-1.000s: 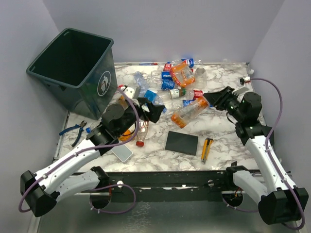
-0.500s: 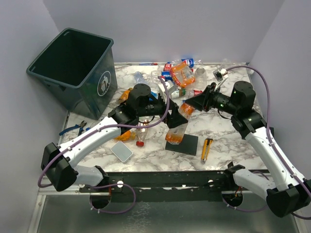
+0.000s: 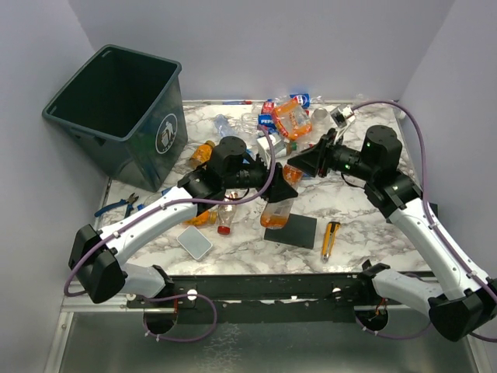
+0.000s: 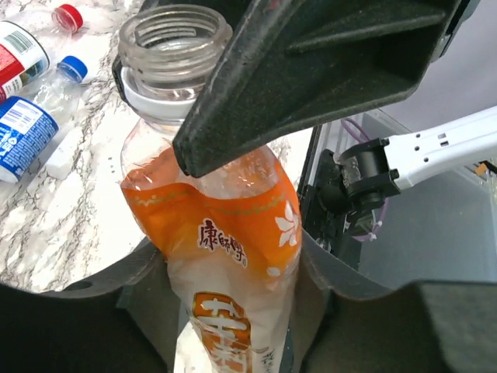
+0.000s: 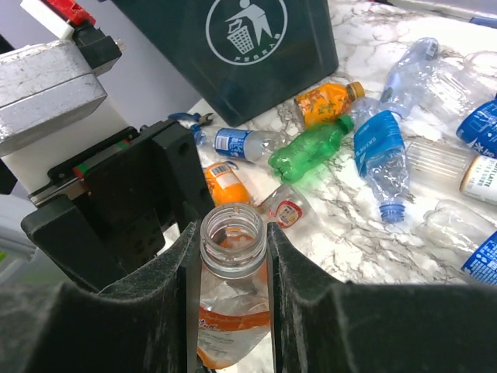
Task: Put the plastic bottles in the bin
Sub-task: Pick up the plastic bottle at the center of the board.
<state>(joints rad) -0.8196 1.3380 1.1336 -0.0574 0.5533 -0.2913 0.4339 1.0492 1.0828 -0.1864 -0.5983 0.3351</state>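
An uncapped clear bottle with an orange label hangs upright above the table's middle. My right gripper is shut on its neck. My left gripper has closed round its crumpled body, both fingers touching it. The dark bin stands at the far left, its litter symbol showing in the right wrist view. More plastic bottles lie heaped at the back. A green bottle and a blue-labelled one lie below my left arm.
A black square pad lies under the held bottle, a yellow utility knife to its right. Blue-handled pliers and a flat grey slab lie near the left front. A red-capped bottle rests beneath my left arm.
My right gripper carried the orange-labelled bottle up and left off the table. My left arm swung to the middle, and its jaws went from wide open to closed round the bottle's body.
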